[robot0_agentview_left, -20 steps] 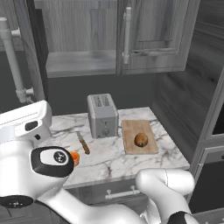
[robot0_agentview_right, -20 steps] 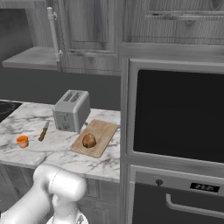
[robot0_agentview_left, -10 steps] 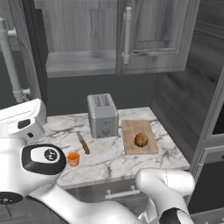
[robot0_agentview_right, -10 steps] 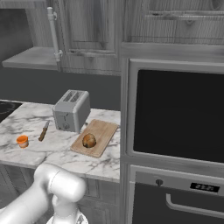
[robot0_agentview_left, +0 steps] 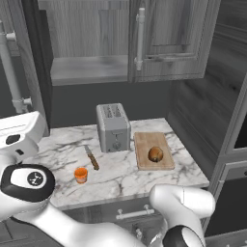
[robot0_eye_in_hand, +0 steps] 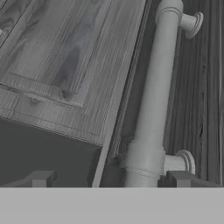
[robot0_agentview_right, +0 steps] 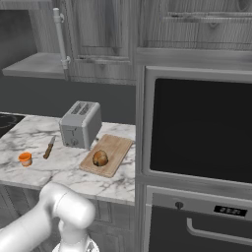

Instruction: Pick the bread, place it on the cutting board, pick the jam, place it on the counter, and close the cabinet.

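The bread (robot0_agentview_left: pixel 155 154) (robot0_agentview_right: pixel 100 158) lies on the cutting board (robot0_agentview_left: pixel 144 165) (robot0_agentview_right: pixel 117 146), right of the toaster. The jam (robot0_agentview_left: pixel 81 174) (robot0_agentview_right: pixel 25 158) stands on the counter (robot0_agentview_left: pixel 120 178) (robot0_agentview_right: pixel 74 177) near its front left. The cabinet (robot0_agentview_left: pixel 164 43) has its right door shut; its left door is swung open, and that door's silver handle (robot0_agentview_left: pixel 12 72) stands at the far left. In the hand view my gripper (robot0_eye_in_hand: pixel 113 179) is open and empty, facing that door's panel, with the handle (robot0_eye_in_hand: pixel 153 96) just above the gap, nearer the right fingertip (robot0_eye_in_hand: pixel 186 178).
A toaster (robot0_agentview_left: pixel 113 128) (robot0_agentview_right: pixel 80 124) and a knife (robot0_agentview_left: pixel 91 157) (robot0_agentview_right: pixel 49 146) sit on the counter. The open cabinet shows a bare grey shelf (robot0_agentview_left: pixel 87 70). A built-in oven (robot0_agentview_right: pixel 197 128) fills the wall to the right. My arm's white links crowd the lower left of the left base view.
My arm's elbow has shifted left and down in the left base view, uncovering the jam. Bread, board and jam have not moved.
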Available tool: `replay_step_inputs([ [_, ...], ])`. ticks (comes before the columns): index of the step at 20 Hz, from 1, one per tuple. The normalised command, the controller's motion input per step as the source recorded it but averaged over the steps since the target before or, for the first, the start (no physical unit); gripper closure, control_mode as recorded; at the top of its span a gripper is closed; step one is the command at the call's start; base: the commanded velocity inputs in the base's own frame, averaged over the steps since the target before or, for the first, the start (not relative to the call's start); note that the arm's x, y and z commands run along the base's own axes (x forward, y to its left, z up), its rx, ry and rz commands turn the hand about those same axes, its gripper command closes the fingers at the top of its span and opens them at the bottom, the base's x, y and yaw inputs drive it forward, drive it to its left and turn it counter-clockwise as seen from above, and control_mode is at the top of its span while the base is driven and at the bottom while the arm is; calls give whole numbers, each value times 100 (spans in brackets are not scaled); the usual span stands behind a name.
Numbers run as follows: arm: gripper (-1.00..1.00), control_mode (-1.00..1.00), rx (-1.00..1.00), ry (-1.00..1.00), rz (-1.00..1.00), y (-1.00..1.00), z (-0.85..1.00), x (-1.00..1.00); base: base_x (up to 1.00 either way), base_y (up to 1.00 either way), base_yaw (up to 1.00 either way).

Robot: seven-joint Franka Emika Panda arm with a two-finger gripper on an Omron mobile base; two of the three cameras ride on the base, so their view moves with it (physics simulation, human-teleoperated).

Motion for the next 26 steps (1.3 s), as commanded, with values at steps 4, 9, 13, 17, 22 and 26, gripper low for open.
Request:
replay_step_inputs([
  [4,-100,-100,0,0,-21,-26,3,2,0,0,0],
  [9,-100,-100,0,0,-15,-35,0,3,0,0,0],
  [13,-100,-100,0,-1,-9,-46,0,7,0,0,0],
  [17,-100,-100,0,-4,-4,-51,0,11,0,0,0],
  [22,-100,-100,0,-4,-2,-50,0,12,0,0,0],
  [26,-100,-100,0,0,0,-56,0,24,0,0,0],
])
